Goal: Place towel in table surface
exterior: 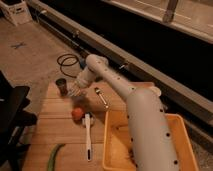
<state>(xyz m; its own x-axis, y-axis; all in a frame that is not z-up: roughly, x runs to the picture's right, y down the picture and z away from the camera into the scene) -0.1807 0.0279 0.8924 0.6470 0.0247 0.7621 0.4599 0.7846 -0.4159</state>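
My white arm reaches from the lower right up to the far left of the wooden table [55, 130]. The gripper [75, 90] hangs low over the table's back left part, just right of a small dark cup [61, 86]. A pale shape sits at the gripper's tip; I cannot tell whether it is the towel. No towel shows clearly anywhere else on the table.
An orange-red ball [77, 113] lies just in front of the gripper. A metal spoon [101, 97] lies to its right and a white-handled utensil [88, 136] in front. A yellow tray [116, 145] is at the right, a green vegetable [54, 156] at the front left. A black chair [11, 112] stands left of the table.
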